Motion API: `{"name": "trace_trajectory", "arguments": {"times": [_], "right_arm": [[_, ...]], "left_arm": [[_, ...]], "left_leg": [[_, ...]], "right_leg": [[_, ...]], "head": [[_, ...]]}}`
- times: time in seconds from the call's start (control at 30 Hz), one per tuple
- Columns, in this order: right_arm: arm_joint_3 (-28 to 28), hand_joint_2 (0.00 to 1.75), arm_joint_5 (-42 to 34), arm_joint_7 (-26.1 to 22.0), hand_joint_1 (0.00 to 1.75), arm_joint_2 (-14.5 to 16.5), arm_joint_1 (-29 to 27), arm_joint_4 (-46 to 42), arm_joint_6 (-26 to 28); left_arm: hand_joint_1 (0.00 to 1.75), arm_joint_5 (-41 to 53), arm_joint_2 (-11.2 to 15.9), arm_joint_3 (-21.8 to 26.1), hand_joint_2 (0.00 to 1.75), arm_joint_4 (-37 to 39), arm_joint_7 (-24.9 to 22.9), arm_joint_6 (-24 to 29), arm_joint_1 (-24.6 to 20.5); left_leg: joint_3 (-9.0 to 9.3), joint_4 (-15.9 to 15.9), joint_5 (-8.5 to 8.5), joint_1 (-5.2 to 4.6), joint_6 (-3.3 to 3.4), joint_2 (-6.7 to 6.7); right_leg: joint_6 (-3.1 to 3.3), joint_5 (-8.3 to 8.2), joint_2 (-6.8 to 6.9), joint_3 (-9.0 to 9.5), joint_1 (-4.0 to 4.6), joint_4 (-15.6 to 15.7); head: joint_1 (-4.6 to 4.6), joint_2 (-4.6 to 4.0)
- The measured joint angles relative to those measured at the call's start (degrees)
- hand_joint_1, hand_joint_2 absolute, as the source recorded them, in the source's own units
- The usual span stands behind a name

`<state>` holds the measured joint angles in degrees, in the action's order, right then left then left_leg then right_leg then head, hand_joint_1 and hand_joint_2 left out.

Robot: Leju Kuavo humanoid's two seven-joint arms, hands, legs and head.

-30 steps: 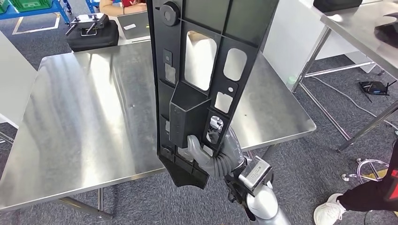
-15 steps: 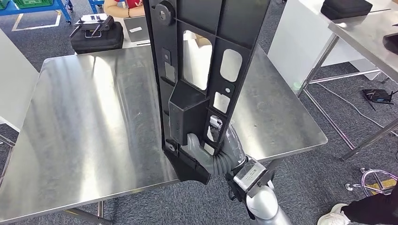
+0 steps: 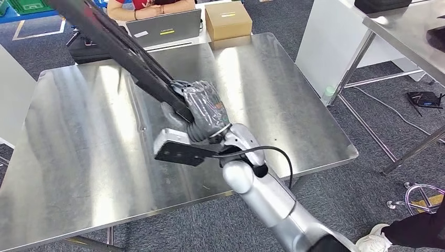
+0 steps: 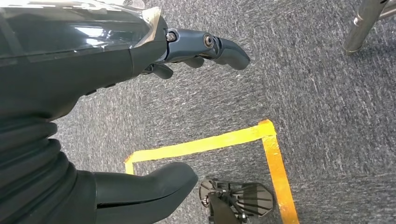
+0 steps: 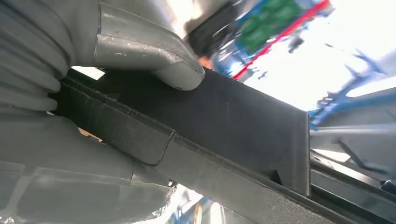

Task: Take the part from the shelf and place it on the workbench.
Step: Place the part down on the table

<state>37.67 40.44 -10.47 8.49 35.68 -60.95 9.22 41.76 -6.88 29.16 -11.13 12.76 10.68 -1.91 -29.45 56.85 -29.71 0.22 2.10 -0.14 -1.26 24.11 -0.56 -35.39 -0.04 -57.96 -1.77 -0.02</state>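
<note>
The black part runs off the head view's edge toward eleven o'clock; the right hand hides its gripped end.

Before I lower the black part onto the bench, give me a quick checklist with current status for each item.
1. Right hand grips the black part: ok; thumb lies across it.
2. Part is over the workbench: ok.
3. Part resting on the bench: not ok; it tilts up and away from the robot, and whether its low end touches cannot be told.
4. Bench surface under the part bare: ok, steel shows there.
5. Cardboard box and laptop at the far edge out of the part's path: cannot tell.
6. Left hand holds nothing, above carpet: ok.
</note>
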Motion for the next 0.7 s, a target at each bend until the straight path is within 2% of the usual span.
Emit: {"name": "trace_trajectory", "arguments": {"times": [0.17,0.4,0.57,0.7], "right_arm": [[4.86,1.75,13.54,6.34,1.75,3.16,8.61,13.92,3.47],[9.49,1.75,22.17,10.98,1.75,5.5,14.13,28.47,3.73],[11.26,1.75,23.97,12.8,1.75,5.64,15.2,34.53,2.83],[11.79,1.75,23.97,16.0,1.75,5.71,16.12,38.0,-0.74]], "left_arm": [[0.0,0.69,-0.05,0.0,1.75,0.0,-0.28,-0.11,-0.05],[0.0,0.85,-0.03,0.37,1.75,0.0,-0.51,-0.64,-0.03],[0.0,0.79,-0.02,0.83,1.75,0.02,-0.67,-0.71,-0.02],[0.0,0.16,-0.01,1.32,1.75,0.02,-0.72,-0.6,-0.02]], "left_leg": [[0.01,-0.01,0.15,-0.01,-0.68,0.0],[-0.01,0.02,0.2,-0.16,-0.73,-0.1],[-0.1,0.03,0.17,-0.17,-0.7,-0.11],[-0.13,0.03,0.13,-0.18,-0.66,-0.11]], "right_leg": [[0.23,-0.13,0.02,0.0,0.03,-0.02],[0.19,-0.16,0.24,0.06,-0.08,0.06],[0.18,-0.16,0.25,0.08,-0.09,0.25],[0.18,-0.16,0.25,0.08,-0.09,0.38]], "head": [[0.0,0.0],[-0.01,0.0],[0.0,0.0],[0.0,0.0]]}}
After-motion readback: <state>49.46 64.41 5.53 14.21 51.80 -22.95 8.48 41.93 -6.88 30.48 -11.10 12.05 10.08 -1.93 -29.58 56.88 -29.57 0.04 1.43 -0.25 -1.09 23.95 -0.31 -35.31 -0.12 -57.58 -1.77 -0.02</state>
